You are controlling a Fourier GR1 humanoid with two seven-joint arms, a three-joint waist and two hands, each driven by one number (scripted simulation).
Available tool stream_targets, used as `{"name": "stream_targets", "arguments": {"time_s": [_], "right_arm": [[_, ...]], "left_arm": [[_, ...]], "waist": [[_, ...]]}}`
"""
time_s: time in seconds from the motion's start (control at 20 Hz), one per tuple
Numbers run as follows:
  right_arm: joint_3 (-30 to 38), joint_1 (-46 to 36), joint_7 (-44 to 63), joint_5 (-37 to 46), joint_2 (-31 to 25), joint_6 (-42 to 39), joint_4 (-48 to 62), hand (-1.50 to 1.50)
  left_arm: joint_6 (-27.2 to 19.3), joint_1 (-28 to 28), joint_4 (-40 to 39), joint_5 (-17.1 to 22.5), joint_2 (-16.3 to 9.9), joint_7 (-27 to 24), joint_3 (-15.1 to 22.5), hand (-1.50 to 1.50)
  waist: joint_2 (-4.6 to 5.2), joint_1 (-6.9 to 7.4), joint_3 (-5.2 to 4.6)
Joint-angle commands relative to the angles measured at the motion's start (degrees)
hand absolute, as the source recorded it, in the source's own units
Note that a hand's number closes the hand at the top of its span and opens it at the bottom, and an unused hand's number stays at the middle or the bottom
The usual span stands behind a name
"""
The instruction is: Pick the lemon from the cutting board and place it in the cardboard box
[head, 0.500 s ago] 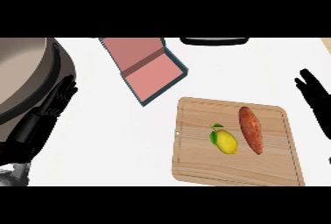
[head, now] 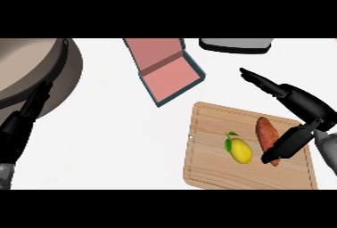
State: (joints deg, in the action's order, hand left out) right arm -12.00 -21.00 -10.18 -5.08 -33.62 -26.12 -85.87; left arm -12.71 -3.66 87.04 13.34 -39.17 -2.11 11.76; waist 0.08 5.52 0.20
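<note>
White counter top fills the view — flat, evenly lit, shadows faint. Large round grey-brown basin or pan at upper left, cut by the frame edge. Dark-based grey object at top edge — only partly visible, kind unclear. No walls, floor or windows visible.

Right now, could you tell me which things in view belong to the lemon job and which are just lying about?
Part of the job:
- lemon
- cutting board it lies on
- cardboard box, open
- right hand, open over the board

Lying about:
- sweet potato on the board
- large pan, upper left
- left hand, resting open
- dark object at the top edge
</note>
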Motion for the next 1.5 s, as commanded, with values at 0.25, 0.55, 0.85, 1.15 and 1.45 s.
{"name": "stream_targets", "arguments": {"time_s": [0.25, 0.55, 0.85, 1.15, 1.45], "right_arm": [[-7.03, -0.70, -31.31, 3.16, 1.12, -16.66, 14.53, -1.50], [-10.57, -9.30, -41.38, 15.95, -4.60, -8.08, 16.46, -1.50], [-20.43, -17.91, -43.74, 28.70, -9.07, -3.03, 19.47, -1.50], [-29.27, -25.84, -39.69, 38.42, -6.54, -1.29, 22.36, -1.50], [-33.55, -27.37, -39.23, 43.55, -0.99, -1.42, 27.55, -1.50]], "left_arm": [[-7.28, -1.93, -8.29, -5.07, 1.45, 3.75, -1.32, 0.00], [-8.40, -1.63, -9.38, -6.50, 3.64, 4.09, -0.08, 0.00], [-7.15, -5.43, -11.18, -6.68, 3.32, 5.95, -0.64, 0.00], [-8.23, -4.85, -10.27, -8.47, 4.74, 6.90, 0.28, 0.00], [-6.39, -1.84, -14.33, -7.81, 4.87, 1.16, -3.36, 0.00]], "waist": [[1.48, -2.55, 0.14], [0.87, -2.72, 0.00], [0.90, -2.26, -0.12], [0.33, -2.87, -0.20], [0.11, -4.26, -0.24]]}}
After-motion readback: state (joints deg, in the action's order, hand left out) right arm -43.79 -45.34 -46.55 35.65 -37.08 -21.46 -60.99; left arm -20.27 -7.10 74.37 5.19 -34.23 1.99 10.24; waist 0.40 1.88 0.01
